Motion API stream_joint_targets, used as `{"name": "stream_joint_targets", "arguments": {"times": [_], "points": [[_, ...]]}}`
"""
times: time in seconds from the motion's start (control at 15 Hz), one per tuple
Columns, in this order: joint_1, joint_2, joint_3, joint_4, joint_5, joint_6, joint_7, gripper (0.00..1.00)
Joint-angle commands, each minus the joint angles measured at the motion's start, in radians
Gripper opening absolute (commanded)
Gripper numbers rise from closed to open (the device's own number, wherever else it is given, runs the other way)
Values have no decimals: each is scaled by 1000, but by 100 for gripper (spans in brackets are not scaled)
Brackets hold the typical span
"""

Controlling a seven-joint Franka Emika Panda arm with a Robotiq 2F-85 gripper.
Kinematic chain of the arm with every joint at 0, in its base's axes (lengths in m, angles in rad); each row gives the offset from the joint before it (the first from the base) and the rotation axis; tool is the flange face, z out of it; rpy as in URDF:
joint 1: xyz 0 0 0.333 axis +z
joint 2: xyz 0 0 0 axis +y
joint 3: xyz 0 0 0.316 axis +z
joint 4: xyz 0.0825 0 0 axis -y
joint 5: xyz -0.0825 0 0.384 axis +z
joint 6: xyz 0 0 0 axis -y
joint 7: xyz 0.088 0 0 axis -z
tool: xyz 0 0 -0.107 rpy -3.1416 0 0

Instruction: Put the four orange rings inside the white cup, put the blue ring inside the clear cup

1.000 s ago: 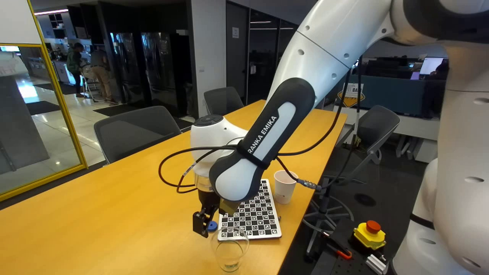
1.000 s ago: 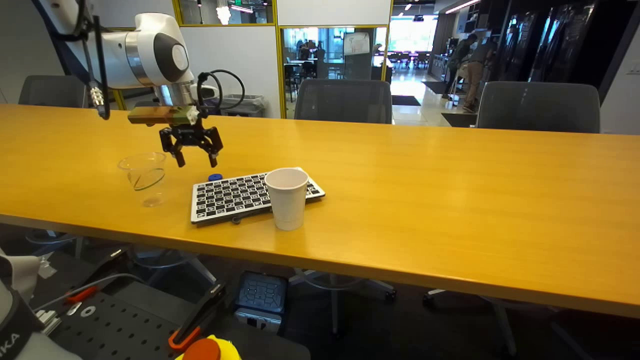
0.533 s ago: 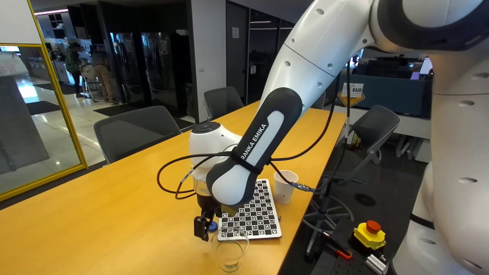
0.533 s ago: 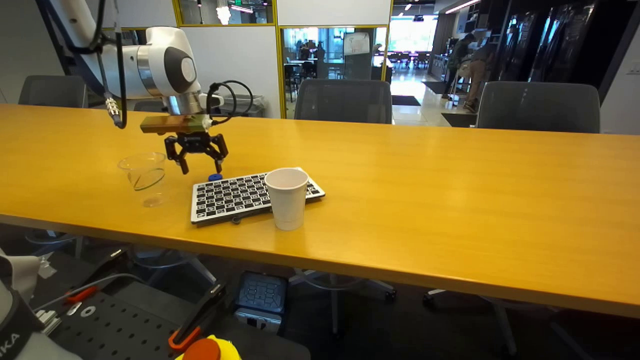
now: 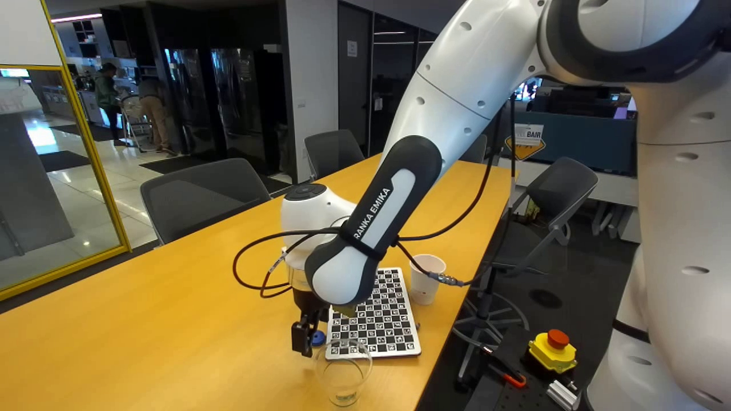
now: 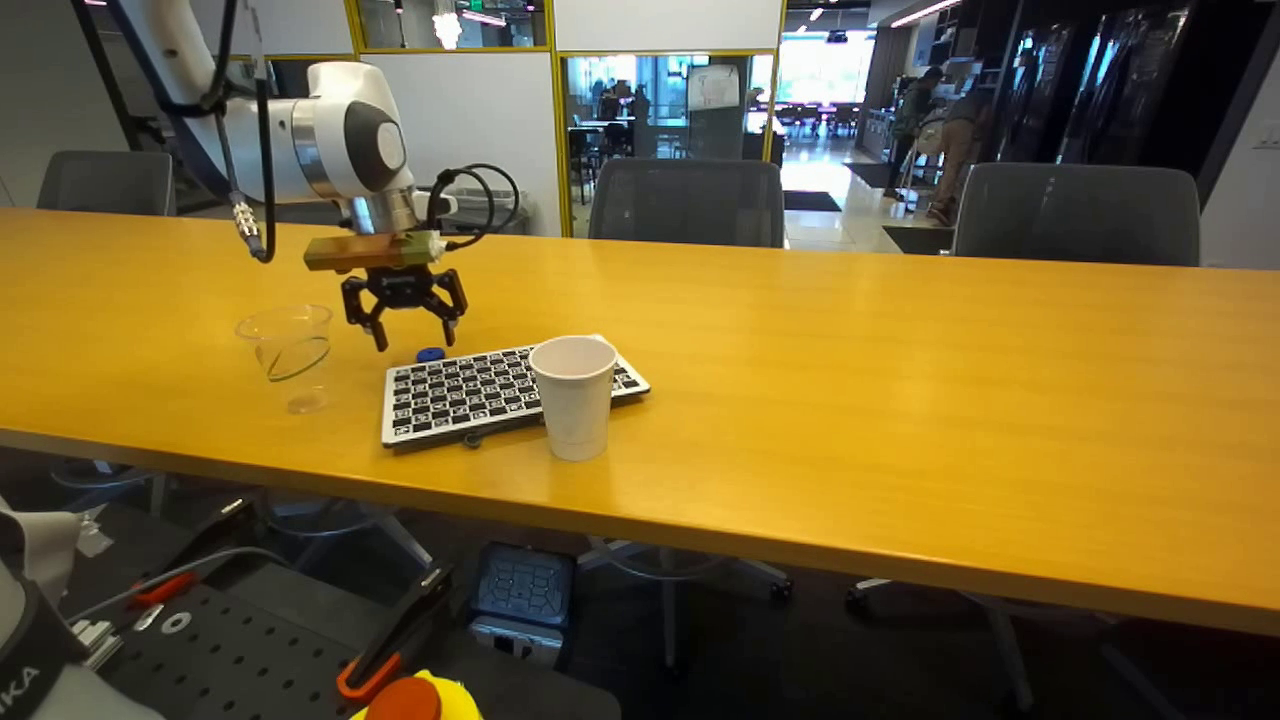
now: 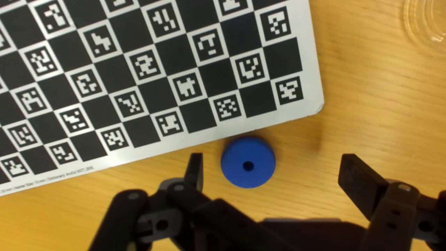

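Wooden tabletop (image 6: 850,400), blue ring (image 7: 248,155) below splayed hand (image 6: 415,342)

On our worktop (image 6: 900,420), the blue ring (image 7: 248,153) lies beside a checkered board (image 6: 475,390). The white cup (image 6: 576,405) and clear cup (image 6: 292,352) stand upright.

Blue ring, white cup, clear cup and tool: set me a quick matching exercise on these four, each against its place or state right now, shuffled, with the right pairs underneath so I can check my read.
Things:
1. Blue ring
2. White cup
3. Clear cup
4. Tool

Place or state:
A. See-through, standing upright on the table
B. Open, holding nothing
C. Lying flat beside the checkered board
D. Opaque, standing upright on the table

Pairs: 1-C, 2-D, 3-A, 4-B
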Motion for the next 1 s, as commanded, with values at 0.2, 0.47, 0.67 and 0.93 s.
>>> {"name": "stream_joint_targets", "arguments": {"times": [0.2, 0.47, 0.67, 0.93], "points": [[5, 50, -19, 44, -7, 14, -58, 100], [3, 59, -23, 48, -4, 21, -74, 100], [5, 59, -24, 46, -6, 26, -79, 66], [7, 56, -24, 47, -6, 28, -79, 36]]}}
